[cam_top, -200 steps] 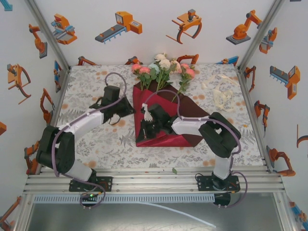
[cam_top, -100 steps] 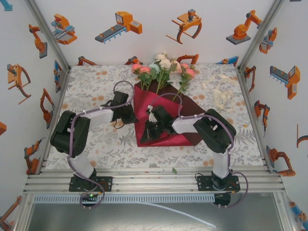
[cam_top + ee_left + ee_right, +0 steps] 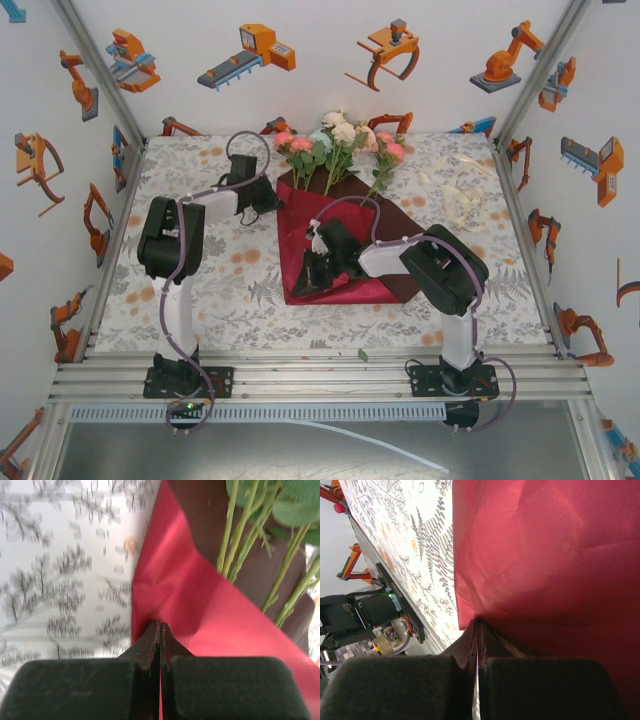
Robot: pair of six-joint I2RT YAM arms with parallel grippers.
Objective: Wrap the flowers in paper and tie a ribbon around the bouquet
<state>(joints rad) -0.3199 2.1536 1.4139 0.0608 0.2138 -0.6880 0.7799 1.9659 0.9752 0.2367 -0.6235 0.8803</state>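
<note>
The paper point(image 3: 345, 290) lies spread on the patterned table point(image 3: 250, 295), a little right of the middle, its bright red face and darker reverse both showing in folds. The flowers point(image 3: 335, 138) lie on its far end, blooms pointing to the far wall and past the sheet's far edge, while their thin green stems point(image 3: 230, 530) run back over the dark part of the sheet.

The left gripper point(image 3: 160, 629) is at the far left edge of the paper, just beside the stems but apart from them. Its jaws are pressed together with the red edge pinched between the tips.

The right gripper point(image 3: 476, 624) is at the near left part of the sheet, reaching in from the right across the paper. Its jaws are also closed, nipping the paper's edge, and the red sheet rises up and over them.

Far to the right, well apart from the paper, a pale curly strip lies on the table; it looks like the ribbon point(image 3: 462, 205), though it is small in the overhead view.
</note>
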